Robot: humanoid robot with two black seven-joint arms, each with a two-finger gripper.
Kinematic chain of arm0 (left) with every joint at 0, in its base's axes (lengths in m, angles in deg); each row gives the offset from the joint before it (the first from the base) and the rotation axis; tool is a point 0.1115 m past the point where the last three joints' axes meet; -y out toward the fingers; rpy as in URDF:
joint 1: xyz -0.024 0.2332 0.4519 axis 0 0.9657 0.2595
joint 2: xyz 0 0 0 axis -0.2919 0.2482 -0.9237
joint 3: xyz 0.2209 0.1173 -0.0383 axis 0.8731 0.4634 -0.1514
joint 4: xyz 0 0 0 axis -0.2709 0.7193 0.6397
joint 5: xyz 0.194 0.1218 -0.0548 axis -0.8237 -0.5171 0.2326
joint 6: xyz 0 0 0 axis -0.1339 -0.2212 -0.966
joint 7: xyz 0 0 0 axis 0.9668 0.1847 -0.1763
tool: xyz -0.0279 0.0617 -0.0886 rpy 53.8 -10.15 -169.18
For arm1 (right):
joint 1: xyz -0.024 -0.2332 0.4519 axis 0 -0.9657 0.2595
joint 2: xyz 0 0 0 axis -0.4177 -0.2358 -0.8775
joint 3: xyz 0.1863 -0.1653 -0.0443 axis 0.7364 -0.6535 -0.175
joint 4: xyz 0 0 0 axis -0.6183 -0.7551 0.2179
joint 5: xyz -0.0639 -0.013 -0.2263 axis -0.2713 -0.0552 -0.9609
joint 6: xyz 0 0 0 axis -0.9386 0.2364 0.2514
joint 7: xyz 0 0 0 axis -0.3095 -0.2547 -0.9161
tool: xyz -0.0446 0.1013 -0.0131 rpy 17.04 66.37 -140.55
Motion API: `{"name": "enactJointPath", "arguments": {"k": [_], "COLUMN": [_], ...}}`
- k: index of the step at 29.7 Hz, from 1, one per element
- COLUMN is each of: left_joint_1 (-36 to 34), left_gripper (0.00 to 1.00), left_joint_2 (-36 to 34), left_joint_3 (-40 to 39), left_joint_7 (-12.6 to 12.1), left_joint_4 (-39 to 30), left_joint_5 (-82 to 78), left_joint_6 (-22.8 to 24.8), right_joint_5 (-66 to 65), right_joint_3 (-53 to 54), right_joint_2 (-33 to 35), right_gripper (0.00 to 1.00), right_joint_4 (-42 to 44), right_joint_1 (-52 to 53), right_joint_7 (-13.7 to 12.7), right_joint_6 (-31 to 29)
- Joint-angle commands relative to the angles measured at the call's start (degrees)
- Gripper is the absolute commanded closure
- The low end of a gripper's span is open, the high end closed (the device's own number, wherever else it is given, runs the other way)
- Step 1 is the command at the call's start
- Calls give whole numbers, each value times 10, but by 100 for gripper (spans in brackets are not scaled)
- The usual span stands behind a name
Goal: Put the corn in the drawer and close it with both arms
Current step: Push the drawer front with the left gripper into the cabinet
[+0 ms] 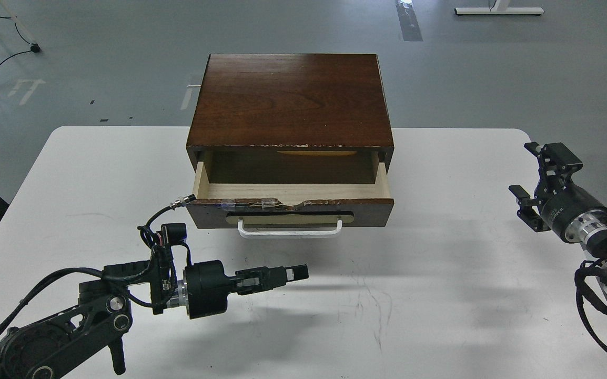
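From my remote seat, one dark brown drawer (290, 209) stands pulled out of one dark wooden cabinet (290, 100) at the far middle of the white table (440, 295), its long axis running left to right and its front facing me. A single white bar handle (290, 231) on a tan plate lies along that front, below a chipped, taped top edge. Inside the cabinet opening, a thin yellow sliver (316, 153) shows just under the top panel, lying left to right; I cannot tell whether it is the corn. My two arms flank the drawer. The left gripper (282, 275) hangs low over the table in front of the drawer's left half, pointing right, fingers drawn together on nothing. The right gripper (537, 181) sits well apart at the table's right edge, aimed up and left, its fingers spread and empty. No lettering is legible on either gripper.
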Motion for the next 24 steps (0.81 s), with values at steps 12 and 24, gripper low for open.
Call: {"name": "enactJointPath", "arguments": {"k": [12,24], "left_joint_1": [-4,-4], "left_gripper": [100,100], "left_joint_2": [0,-4], "left_joint_3": [-10,-15], "left_joint_7": [0,0], "left_joint_4": [13,19], "left_joint_5": [46,58], "left_joint_6": [-3,-4], "right_joint_5": [0,0], "right_joint_3": [0,0], "right_joint_2": [-9,-21], "right_gripper": [0,0], "right_joint_4": [0,0], "right_joint_1": [-5,-8], "right_joint_7": [0,0], "right_joint_6": [0,0]}}
